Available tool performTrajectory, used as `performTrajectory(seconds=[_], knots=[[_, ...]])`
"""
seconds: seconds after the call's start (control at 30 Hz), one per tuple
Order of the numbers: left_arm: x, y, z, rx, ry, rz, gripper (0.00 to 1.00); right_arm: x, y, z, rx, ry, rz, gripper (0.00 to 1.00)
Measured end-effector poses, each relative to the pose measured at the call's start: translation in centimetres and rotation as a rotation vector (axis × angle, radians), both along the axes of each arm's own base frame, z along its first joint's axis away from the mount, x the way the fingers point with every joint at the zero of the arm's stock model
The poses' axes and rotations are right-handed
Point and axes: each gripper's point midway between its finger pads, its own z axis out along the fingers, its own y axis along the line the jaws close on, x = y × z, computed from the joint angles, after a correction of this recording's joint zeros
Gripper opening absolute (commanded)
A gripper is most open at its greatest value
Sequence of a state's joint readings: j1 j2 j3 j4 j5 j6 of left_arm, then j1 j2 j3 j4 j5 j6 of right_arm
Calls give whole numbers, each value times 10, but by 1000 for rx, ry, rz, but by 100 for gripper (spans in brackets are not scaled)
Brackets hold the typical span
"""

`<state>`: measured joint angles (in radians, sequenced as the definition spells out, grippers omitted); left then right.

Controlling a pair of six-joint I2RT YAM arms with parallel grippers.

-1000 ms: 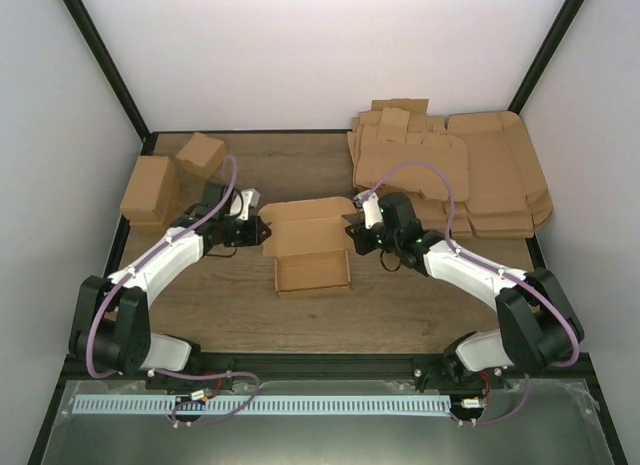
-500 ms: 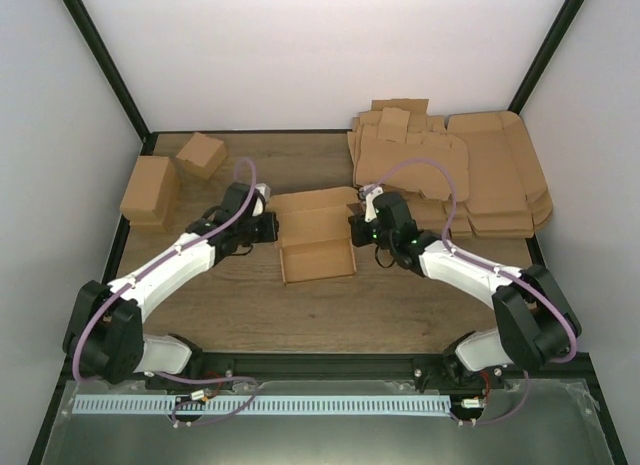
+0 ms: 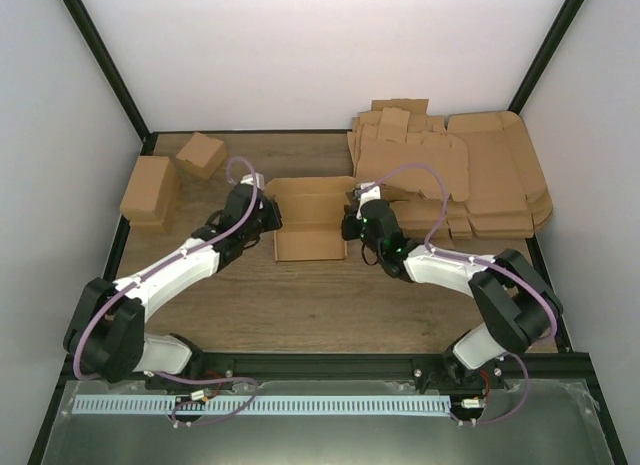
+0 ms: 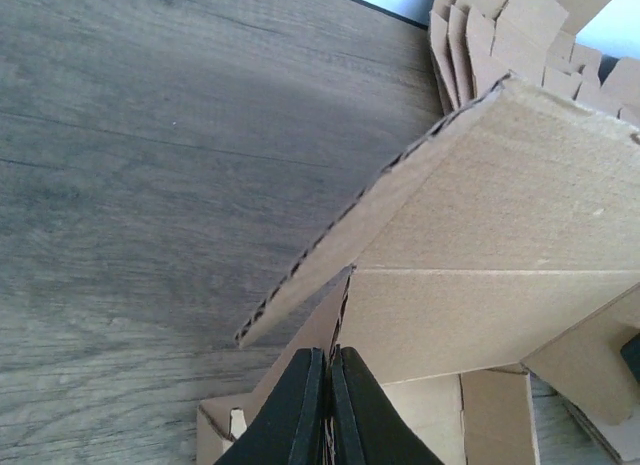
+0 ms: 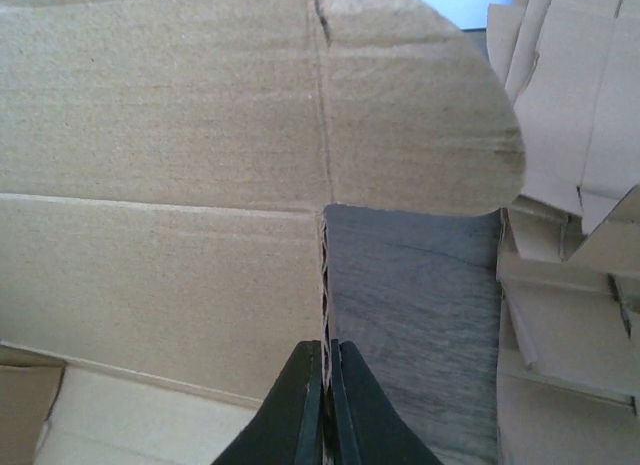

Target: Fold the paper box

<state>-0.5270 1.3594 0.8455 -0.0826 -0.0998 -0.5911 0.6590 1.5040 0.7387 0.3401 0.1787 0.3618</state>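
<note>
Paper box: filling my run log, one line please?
left tool: shut on paper box | right tool: shut on paper box | fold: unfinished

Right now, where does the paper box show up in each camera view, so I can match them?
Top external: paper box in the middle of the picture.
Left wrist: paper box fills the right half, one panel tilted up.
Right wrist: paper box fills the upper left, its rounded flap to the right.
Shared landmark: heap of flat cardboard sheets, toward the right in every view.
</note>
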Motion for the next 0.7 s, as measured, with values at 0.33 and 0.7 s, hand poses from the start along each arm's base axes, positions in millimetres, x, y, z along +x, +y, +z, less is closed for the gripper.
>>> performTrajectory(seconds=[0.33, 0.7], knots=[[-11, 6, -31, 14, -9, 65, 4, -3, 8, -26, 13, -34, -33, 1], [-16, 10, -51, 21, 3, 98, 4, 4, 16, -40, 12, -53, -46, 1]])
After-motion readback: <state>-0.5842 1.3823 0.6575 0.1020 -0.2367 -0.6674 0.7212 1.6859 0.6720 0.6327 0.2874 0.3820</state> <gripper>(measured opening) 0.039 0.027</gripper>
